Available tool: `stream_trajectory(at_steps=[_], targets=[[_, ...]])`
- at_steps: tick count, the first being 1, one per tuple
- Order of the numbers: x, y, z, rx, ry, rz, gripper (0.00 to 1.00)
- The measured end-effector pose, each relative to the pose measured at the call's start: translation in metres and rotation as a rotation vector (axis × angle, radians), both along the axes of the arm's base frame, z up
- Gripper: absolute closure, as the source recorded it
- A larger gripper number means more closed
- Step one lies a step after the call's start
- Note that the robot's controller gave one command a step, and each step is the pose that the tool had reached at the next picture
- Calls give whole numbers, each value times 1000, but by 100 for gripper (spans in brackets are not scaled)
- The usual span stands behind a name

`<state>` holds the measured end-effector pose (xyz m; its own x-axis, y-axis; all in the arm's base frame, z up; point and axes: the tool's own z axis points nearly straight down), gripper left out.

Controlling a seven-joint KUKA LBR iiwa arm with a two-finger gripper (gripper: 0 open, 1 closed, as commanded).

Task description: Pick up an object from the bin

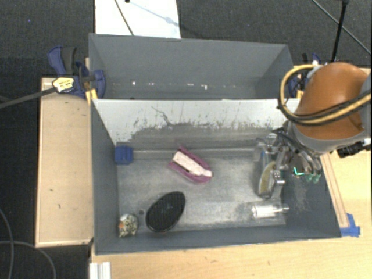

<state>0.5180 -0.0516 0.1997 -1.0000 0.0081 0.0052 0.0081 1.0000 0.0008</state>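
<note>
The gripper (271, 179) hangs low over the floor on the right side of the bin (192, 121), below the arm's orange cover (332, 97) and its looped cables. Whether it is apart or closed I cannot tell from this angle. A dull yellow patch (266, 182) sits against its tip, too unclear to say what it is. Closest to the gripper, just on its near-wall side and apart from it, lies one clear cylinder (268, 211), on its side. Going outward, to the view's left of the gripper and well apart, lies one pink-and-white block (190, 165), tilted across the middle of the floor. Farther left and nearer the front wall than the gripper lies one black oval brush (165, 210). Just beyond the brush, in the corner farthest from the gripper along the front wall, sits one crumpled ball (128, 225) (mottled, pale with some yellow and green). One blue cube (123, 154) rests far to the left, against the back wall's foot, about level with the top of the gripper. That makes five loose things, one of each kind, none touching another.
</note>
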Motion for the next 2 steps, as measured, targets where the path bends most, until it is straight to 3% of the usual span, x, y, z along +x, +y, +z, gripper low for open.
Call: stream_trajectory(at_steps=[1,2], targets=[[-24,-82,-104,-1,-5,74,0],[56,-97,-129,9,10,353,0]])
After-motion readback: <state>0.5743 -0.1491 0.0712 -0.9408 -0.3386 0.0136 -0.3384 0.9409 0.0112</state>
